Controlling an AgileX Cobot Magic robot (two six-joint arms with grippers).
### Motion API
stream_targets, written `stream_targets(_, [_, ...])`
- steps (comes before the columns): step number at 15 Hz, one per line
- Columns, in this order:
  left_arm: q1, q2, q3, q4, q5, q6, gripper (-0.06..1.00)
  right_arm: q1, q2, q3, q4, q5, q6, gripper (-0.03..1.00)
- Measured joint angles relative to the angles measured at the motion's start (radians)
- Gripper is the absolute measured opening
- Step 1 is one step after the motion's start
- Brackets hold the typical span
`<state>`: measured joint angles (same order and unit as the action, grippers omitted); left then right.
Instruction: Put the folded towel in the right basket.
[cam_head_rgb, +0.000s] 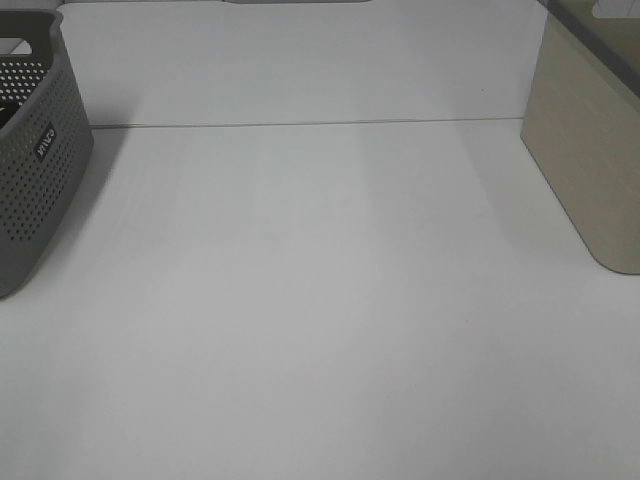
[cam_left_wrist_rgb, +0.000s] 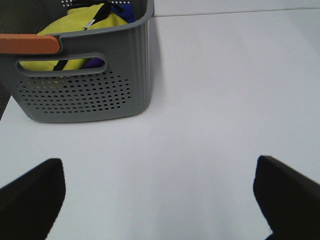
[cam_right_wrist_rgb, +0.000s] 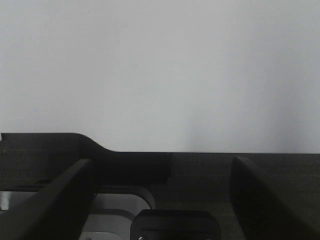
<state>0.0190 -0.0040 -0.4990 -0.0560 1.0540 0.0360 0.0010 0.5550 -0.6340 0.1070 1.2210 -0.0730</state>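
Note:
The right basket (cam_head_rgb: 590, 150) is beige and stands at the table's right edge, its inside hidden. The left basket (cam_head_rgb: 30, 160) is grey and perforated; the left wrist view (cam_left_wrist_rgb: 85, 75) shows yellow cloth (cam_left_wrist_rgb: 75, 27) with a black strap and some blue cloth inside it. I cannot tell whether that cloth is the folded towel, and no towel lies on the table. My left gripper (cam_left_wrist_rgb: 157, 161) is open and empty over the bare table, short of the grey basket. My right gripper (cam_right_wrist_rgb: 161, 161) is open and empty. Neither gripper shows in the high view.
The white table (cam_head_rgb: 320, 300) spans the space between the two baskets. An orange strip (cam_left_wrist_rgb: 27, 44) lies along the grey basket's rim. In the right wrist view a dark ledge (cam_right_wrist_rgb: 150, 175) runs below the white surface.

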Motion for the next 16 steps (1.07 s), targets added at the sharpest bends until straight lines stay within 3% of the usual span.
stream_targets(3, [0.000,0.000,0.000,0.000,0.000,0.000,0.97,0.000,-0.292,0.083,0.009,-0.036,-0.052,0.71])
stream_targets(7, [0.000,0.000,0.000,0.000,0.000,0.000,0.97,0.000,-0.517,0.116,0.025,-0.126,-0.067,0.71])
stream_targets(16, [0.000,0.000,0.000,0.000,0.000,0.000,0.97,0.000,-0.561,0.123,0.028,-0.148,-0.068,0.71])
